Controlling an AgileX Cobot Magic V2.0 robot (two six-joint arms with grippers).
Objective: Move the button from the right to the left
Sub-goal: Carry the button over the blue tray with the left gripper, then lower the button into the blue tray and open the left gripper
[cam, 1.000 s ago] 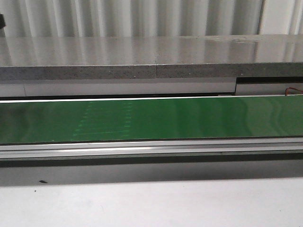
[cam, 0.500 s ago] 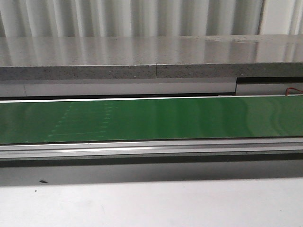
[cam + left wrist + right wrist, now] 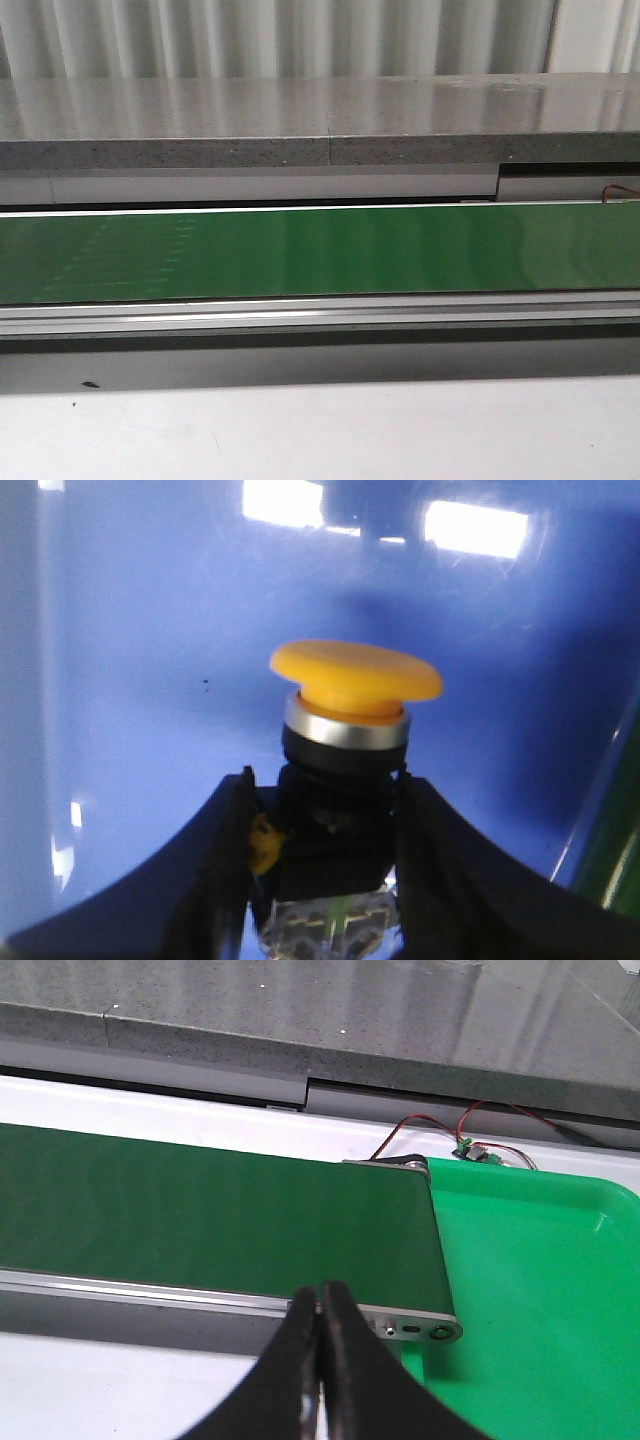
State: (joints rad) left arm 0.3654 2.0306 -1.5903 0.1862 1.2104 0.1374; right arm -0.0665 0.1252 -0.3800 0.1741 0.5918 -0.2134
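- Running across the front view, a long green conveyor belt point(image 3: 320, 250) sits behind a pale table point(image 3: 320, 430), with a grey stone-like ledge point(image 3: 320, 125) above it; neither arm shows from here.
- Glossy blue surface point(image 3: 150, 680) fills the left wrist view.
- Over that blue, the left gripper point(image 3: 325, 855) pinches the button point(image 3: 350, 740) by its dark body, one black finger on each side, the yellow cap standing clear of the fingertips.
- The right gripper point(image 3: 321, 1360) has its fingers pressed together with nothing between them, over the belt's near rail.
- Just beside that belt end lies a green tray point(image 3: 540, 1290), with red and black wires point(image 3: 440, 1125) behind it.
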